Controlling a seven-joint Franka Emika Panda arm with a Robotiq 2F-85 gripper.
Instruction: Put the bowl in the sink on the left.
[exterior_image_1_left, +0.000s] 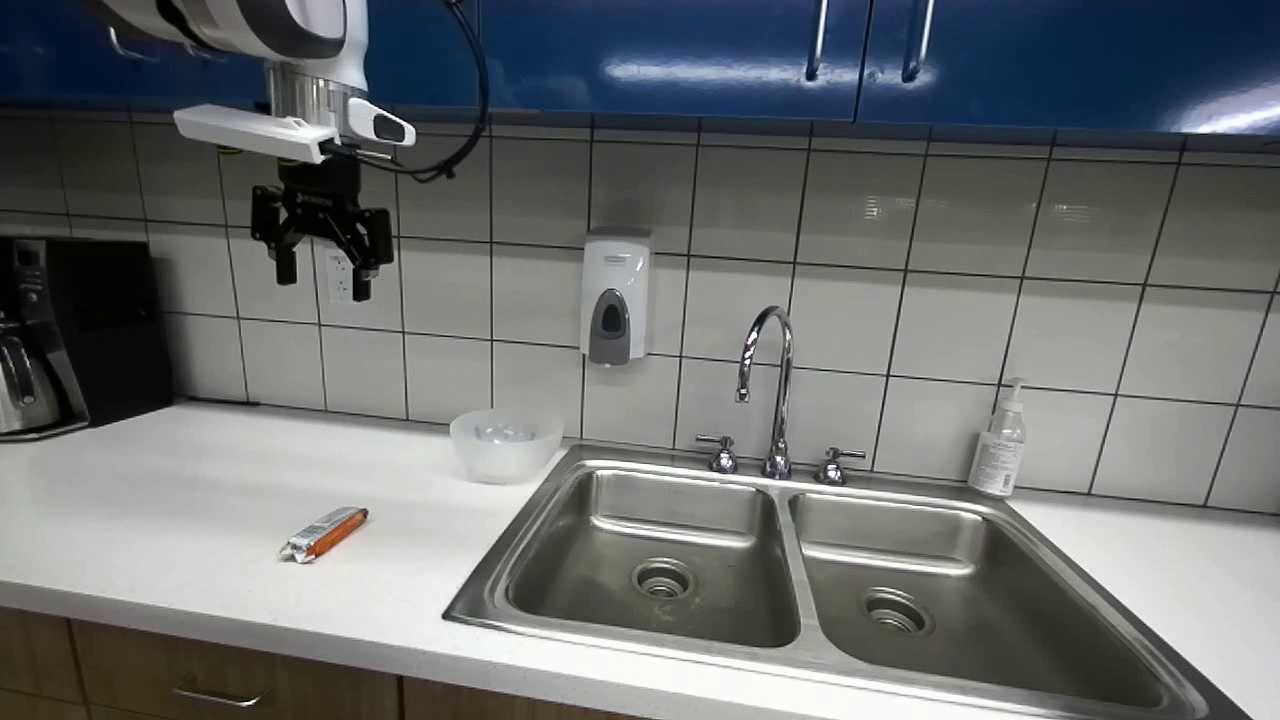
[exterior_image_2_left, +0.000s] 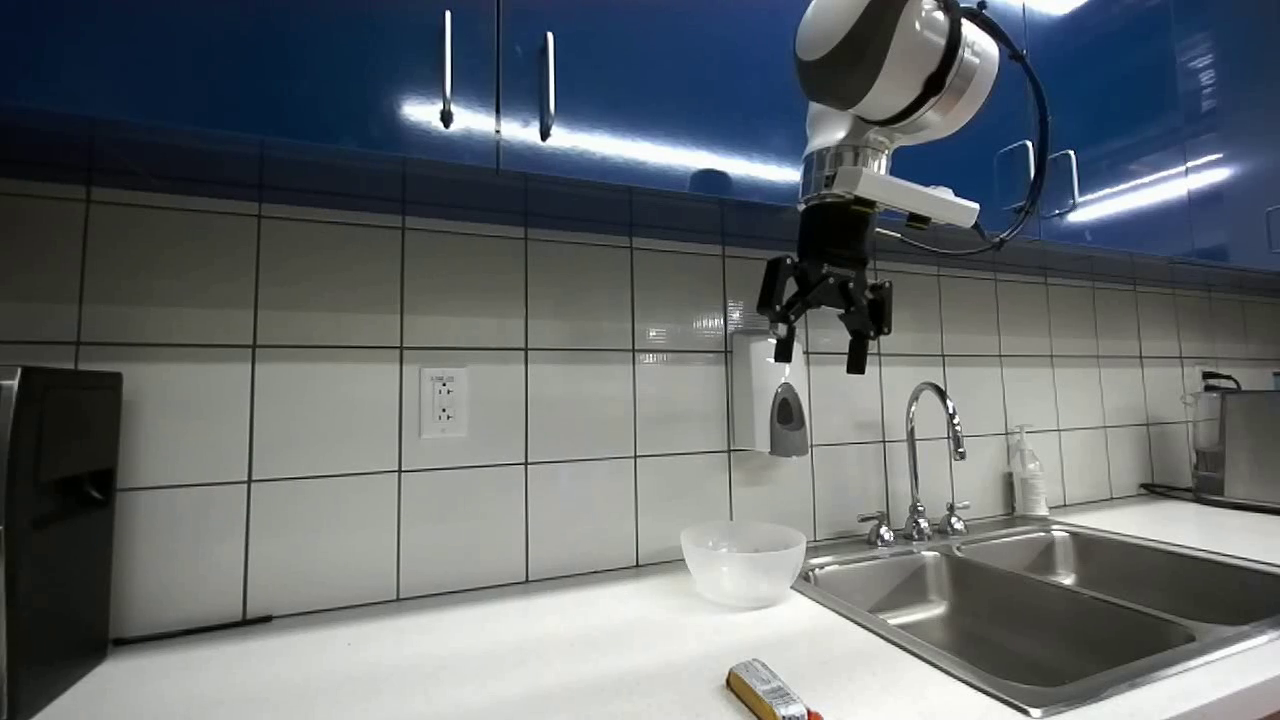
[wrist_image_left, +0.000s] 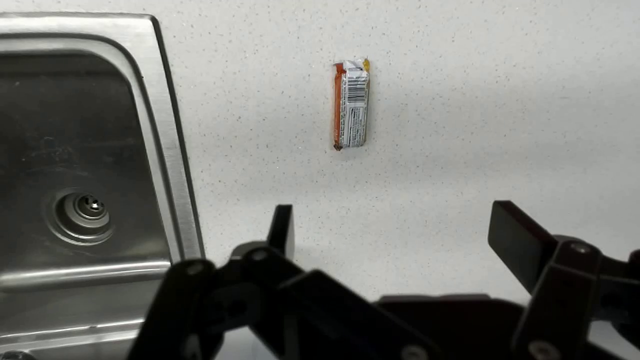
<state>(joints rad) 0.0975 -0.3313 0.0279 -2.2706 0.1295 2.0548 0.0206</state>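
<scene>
The bowl (exterior_image_1_left: 505, 458) is set upright on the surface (exterior_image_1_left: 180, 500), left of centre in an exterior view, just beside the upper left corner of the sink (exterior_image_1_left: 815, 640). The pincer (exterior_image_1_left: 324, 278) is held high in the upper left of that frame, its fingers (wrist_image_left: 520, 245) spread wide, with nothing pinched between them. The bowl's cloudy, see-through wall is probably thin plastic, so little weight and some give are to be expected; being smooth, it may slip or swivel if held loosely. It is best taken by the upper edge, one finger inside and one outside, away from the tiles (exterior_image_1_left: 535, 375), and squeezed gently lest the wall be bent. Whether anything lies inside cannot be made out, so it should be kept level until lowered into the left basin (exterior_image_1_left: 580, 585).
</scene>
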